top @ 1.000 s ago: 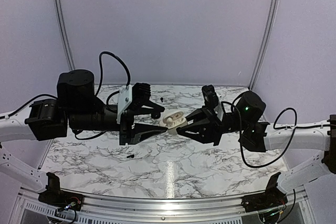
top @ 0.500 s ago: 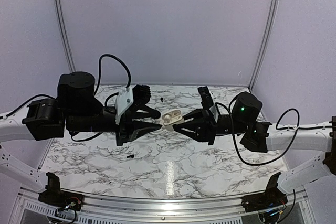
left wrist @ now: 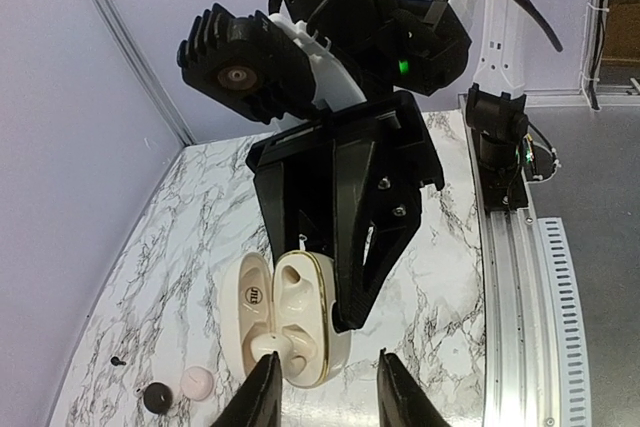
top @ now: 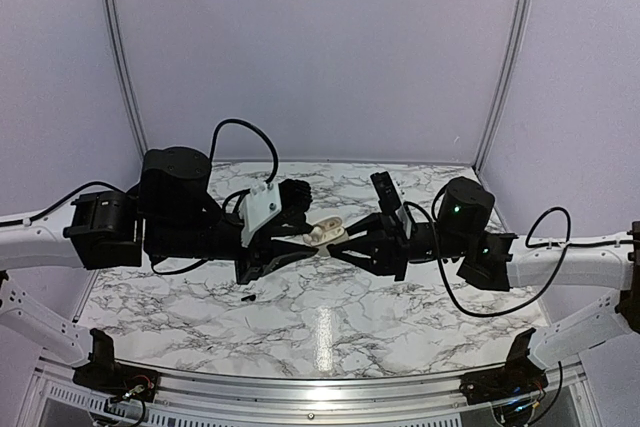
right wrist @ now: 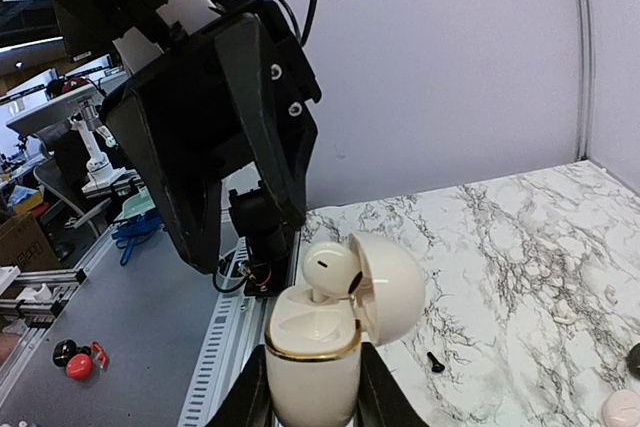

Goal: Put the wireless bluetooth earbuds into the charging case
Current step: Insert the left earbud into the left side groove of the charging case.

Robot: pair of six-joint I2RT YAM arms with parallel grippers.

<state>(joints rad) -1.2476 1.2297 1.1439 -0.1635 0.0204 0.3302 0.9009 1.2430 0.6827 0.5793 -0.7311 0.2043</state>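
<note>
Above the middle of the tabletop, the right hand pinched the open charging case, a cream-white earbud standing in one socket, with the left hand part-spread beside it, its grip unclear.

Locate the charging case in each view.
Top external: case at centre, in mid-air.
Left wrist: case lower centre, lid open, just above the left gripper in the picture.
Right wrist: case bottom centre, clamped in the right gripper.
Shared landmark: marble table.
</note>
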